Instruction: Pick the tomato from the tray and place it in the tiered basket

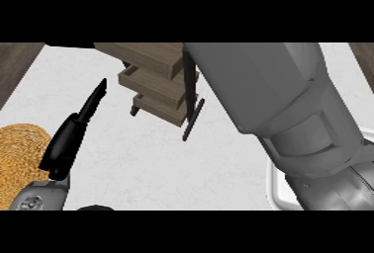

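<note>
While my left hand (73,133) shows at the lower left of the head view, its dark fingers (93,101) lie straight and pressed together, pointing up and a little rightward over the pale counter (161,163), holding nothing. Just to its left sits a round, rough, golden-brown placemat (21,158), partly cut off by the view's edge; I cannot tell whether my hand touches it.

My right forearm (292,113) fills the right side, a broad grey mass running from the top down to the lower right corner. Its hand is out of sight, so I cannot tell how those fingers stand.

Behind that forearm, near the top centre, stands the tiered basket (153,79): stacked wooden shelves on thin black posts, with its right part hidden by my arm. At the lower right, a white rim of the tray (272,190) peeks out beside the forearm.

I cannot see the tomato anywhere; if it is in my right hand or on the tray, my arm hides it.
</note>
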Available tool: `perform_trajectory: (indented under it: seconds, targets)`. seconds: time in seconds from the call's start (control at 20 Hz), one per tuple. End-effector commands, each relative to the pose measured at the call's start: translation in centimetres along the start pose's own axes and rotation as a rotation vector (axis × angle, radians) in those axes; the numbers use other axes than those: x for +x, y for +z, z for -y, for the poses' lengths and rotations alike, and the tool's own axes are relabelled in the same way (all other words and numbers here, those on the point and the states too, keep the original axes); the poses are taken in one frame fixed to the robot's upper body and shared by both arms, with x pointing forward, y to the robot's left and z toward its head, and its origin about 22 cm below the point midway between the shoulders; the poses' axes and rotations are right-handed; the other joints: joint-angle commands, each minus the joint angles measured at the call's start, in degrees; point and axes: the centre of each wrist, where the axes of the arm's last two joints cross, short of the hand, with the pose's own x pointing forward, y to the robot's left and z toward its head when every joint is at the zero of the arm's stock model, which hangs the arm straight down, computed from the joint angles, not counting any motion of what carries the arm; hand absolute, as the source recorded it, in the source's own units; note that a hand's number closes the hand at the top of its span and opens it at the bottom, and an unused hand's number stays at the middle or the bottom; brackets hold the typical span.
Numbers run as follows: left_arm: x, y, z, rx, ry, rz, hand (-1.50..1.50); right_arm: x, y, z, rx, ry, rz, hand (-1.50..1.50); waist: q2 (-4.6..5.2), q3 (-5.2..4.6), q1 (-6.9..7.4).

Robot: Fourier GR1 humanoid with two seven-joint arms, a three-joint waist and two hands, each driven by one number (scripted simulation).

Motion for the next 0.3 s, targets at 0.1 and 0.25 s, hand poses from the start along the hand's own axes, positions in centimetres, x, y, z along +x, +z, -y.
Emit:
perform_trajectory:
  seconds: [0.1, 0.25]
  targets:
    - [-0.1, 1.4, -0.4, 0.019, -0.003, -0.010, 0.00, -0.1, -1.5, 2.2, -0.302, -0.074, -0.001, -1.50, -0.83, 0.08, -1.62]
    - [-1.1, 1.3, -0.5, 0.051, 0.001, -0.053, 0.00, -0.3, -3.2, 7.5, -0.407, -0.091, -0.061, -1.50, -1.44, 0.20, -4.14]
